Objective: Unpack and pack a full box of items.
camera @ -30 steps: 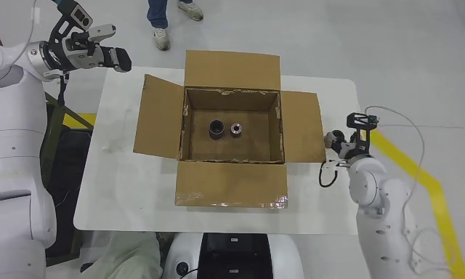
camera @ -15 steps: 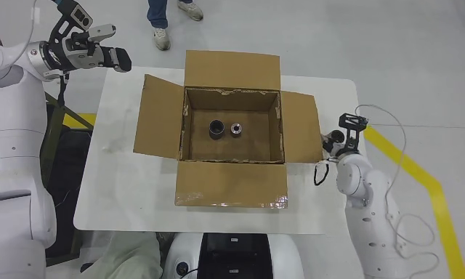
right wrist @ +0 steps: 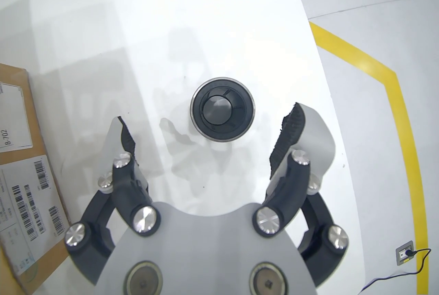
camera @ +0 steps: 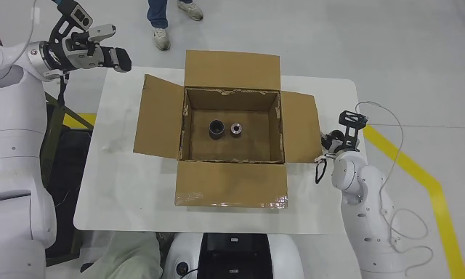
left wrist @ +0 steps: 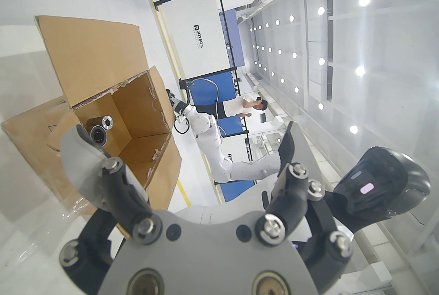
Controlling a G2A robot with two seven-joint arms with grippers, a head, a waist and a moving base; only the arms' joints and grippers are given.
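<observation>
There's the right gripper (right wrist: 208,132) spread wide over a black can (right wrist: 223,113) standing on the table (camera: 123,177) beside the box (camera: 231,183), the left gripper (camera: 122,59) open off at the far corner: packing, I'd say, with two cans (camera: 217,128) already inside and this one to grasp next.

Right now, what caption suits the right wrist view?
Open right gripper over a black cylinder standing on the white table.
</observation>
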